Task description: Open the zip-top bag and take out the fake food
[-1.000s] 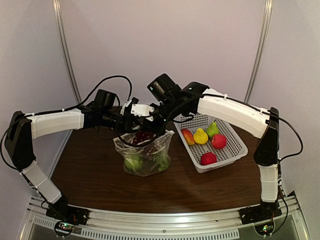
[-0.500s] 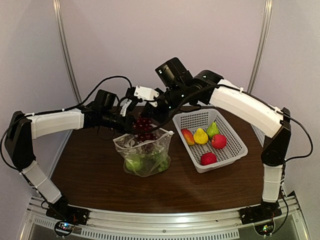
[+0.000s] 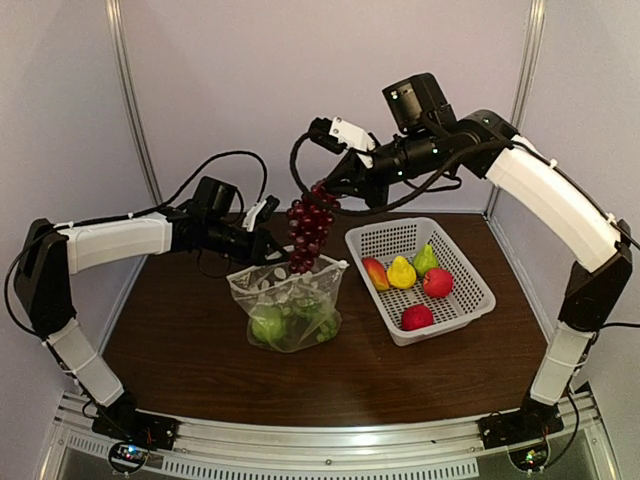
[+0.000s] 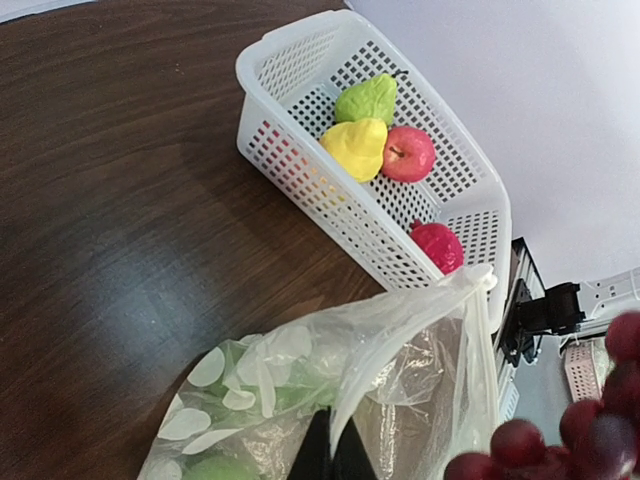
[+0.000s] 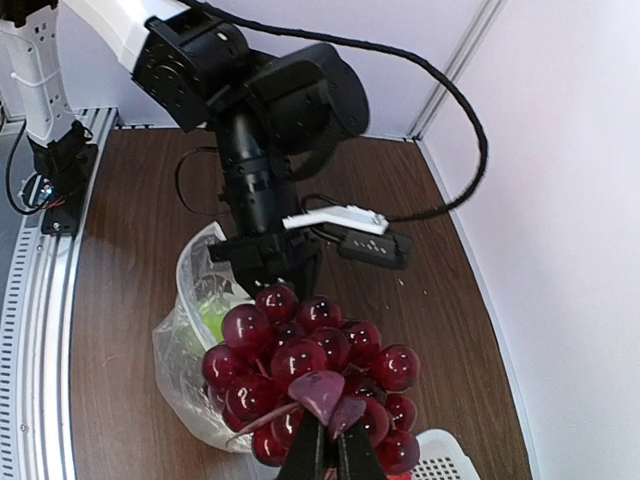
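Observation:
The clear dotted zip-top bag [image 3: 290, 310] stands open on the brown table with green fruit [image 3: 268, 325] inside. My left gripper [image 3: 266, 247] is shut on the bag's back rim [image 4: 390, 340], holding it up. My right gripper [image 3: 328, 190] is shut on the leaf at the top of a dark purple grape bunch [image 3: 310, 228], which hangs in the air above the bag's mouth. In the right wrist view the bunch [image 5: 310, 370] fills the lower middle of the frame, partly over the bag [image 5: 195, 340]. Red, yellow, green and orange-red fruits [image 3: 405, 275] lie in the white basket [image 3: 470, 300].
The white perforated basket [image 4: 300, 120] stands right of the bag, close to it. A black cable [image 3: 300, 170] loops from my right wrist near the grapes. The back wall and metal posts stand close behind the table.
My right gripper has lifted the purple grape bunch out of the bag and moved up and to the right. My left gripper has kept its hold on the bag rim.

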Tool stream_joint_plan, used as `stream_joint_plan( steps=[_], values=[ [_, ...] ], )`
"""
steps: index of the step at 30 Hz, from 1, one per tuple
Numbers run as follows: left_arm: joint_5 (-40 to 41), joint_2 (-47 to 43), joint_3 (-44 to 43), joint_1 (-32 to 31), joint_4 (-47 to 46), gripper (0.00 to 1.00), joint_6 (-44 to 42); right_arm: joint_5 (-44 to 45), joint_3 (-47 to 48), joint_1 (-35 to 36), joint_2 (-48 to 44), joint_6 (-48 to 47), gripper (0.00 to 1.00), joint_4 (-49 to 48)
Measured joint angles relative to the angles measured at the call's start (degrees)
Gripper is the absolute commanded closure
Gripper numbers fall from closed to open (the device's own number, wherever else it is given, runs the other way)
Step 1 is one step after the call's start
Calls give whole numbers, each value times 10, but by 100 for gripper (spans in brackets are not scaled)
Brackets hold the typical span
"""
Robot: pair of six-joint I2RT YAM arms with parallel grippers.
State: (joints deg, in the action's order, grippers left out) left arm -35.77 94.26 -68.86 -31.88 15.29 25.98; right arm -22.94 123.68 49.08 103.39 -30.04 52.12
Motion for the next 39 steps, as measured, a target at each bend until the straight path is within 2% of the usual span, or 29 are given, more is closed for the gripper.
stream_joint_plan(
  steps=[10,17,23,37,39],
  values=[
    [4,3,-2,0,16,100,-5,-8,-163,-122,-118,1,100,1],
    [4,3,-7,0,27,100,-8,12,-300,-166,-173,0,100,-9],
    [4,3,-11,0,28,100,-10,29,-383,-183,-179,0,100,-33],
    [4,3,-11,0,29,100,-11,37,-416,-222,-124,9,100,-78],
    [4,3,-11,0,29,100,-11,38,-416,-232,-110,10,97,-74]
  ],
)
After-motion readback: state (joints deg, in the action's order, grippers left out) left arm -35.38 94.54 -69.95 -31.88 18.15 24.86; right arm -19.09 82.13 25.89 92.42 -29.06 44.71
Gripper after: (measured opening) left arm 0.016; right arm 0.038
